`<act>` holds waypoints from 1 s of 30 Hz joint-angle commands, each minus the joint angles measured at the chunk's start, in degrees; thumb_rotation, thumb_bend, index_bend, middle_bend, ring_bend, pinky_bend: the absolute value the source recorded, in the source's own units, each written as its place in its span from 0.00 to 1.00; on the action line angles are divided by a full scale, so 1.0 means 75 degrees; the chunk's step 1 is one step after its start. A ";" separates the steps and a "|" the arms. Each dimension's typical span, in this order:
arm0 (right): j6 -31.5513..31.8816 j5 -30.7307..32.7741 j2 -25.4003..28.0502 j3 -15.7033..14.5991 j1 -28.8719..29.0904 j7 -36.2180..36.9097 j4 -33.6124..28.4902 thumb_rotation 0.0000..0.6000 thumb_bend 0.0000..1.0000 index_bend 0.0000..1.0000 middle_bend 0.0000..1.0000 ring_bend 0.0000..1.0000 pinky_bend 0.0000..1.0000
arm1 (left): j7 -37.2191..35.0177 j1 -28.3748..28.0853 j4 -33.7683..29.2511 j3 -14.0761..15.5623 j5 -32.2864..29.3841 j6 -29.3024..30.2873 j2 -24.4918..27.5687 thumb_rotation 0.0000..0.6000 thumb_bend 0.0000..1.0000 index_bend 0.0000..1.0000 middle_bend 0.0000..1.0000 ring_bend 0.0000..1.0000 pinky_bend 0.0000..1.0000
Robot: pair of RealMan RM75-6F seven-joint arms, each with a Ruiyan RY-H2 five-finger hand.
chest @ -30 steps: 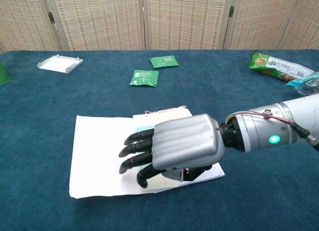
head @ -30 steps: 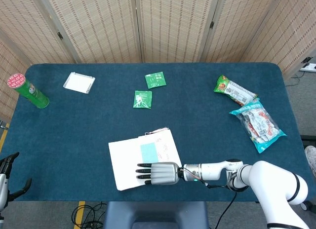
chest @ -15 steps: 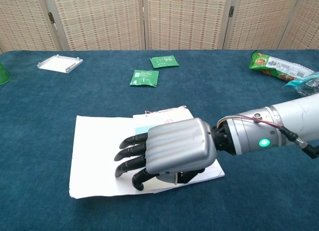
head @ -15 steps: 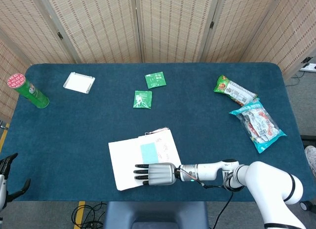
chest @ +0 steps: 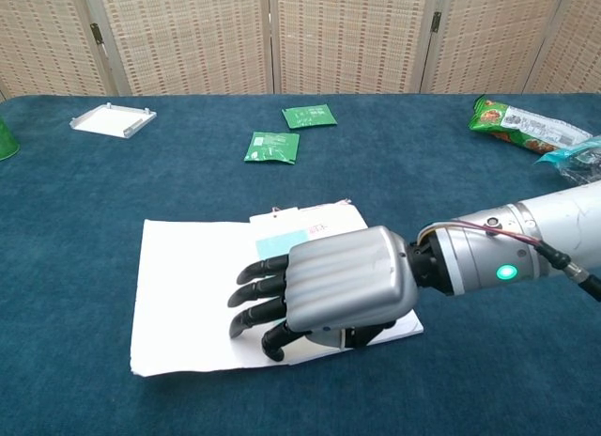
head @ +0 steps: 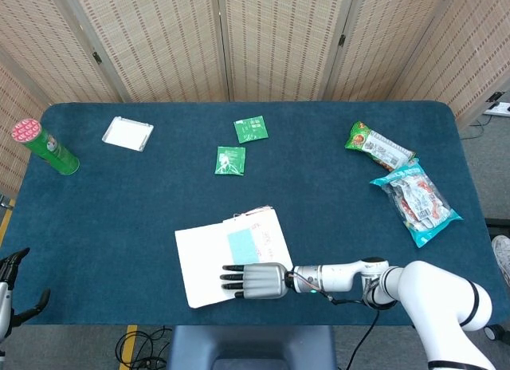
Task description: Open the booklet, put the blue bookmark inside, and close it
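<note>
The white booklet (head: pixel 209 258) (chest: pixel 188 286) lies open and flat near the table's front edge. On its right page lies the light blue bookmark (head: pixel 240 244) (chest: pixel 282 240). My right hand (head: pixel 256 280) (chest: pixel 329 290) rests palm down over the booklet's near right corner, its dark fingers (chest: pixel 258 290) pointing left across the page, holding nothing that I can see. What lies under the palm is hidden. My left hand (head: pixel 9 268) shows only as dark fingers at the head view's lower left edge, over the table's front left corner; its state is unclear.
Two green sachets (head: pixel 230 160) (head: pixel 251 129) lie mid-table. A white tray (head: pixel 127 133) and a green can (head: pixel 45 147) stand at the far left. Snack bags (head: pixel 379 146) (head: pixel 416 198) lie at the right. Folding screens stand behind the table.
My right hand slid slightly left along the booklet's near edge, then back right and a little toward me, uncovering more of the blue bookmark. The booklet has not moved.
</note>
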 commanded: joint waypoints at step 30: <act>0.0920 0.0388 0.0977 0.0447 -0.0526 -0.0413 -0.0673 1.00 0.72 0.35 0.11 0.00 0.00 | 0.0055 -0.0262 0.0100 -0.0133 0.0165 -0.0162 0.0022 1.00 0.34 0.14 0.17 0.14 0.23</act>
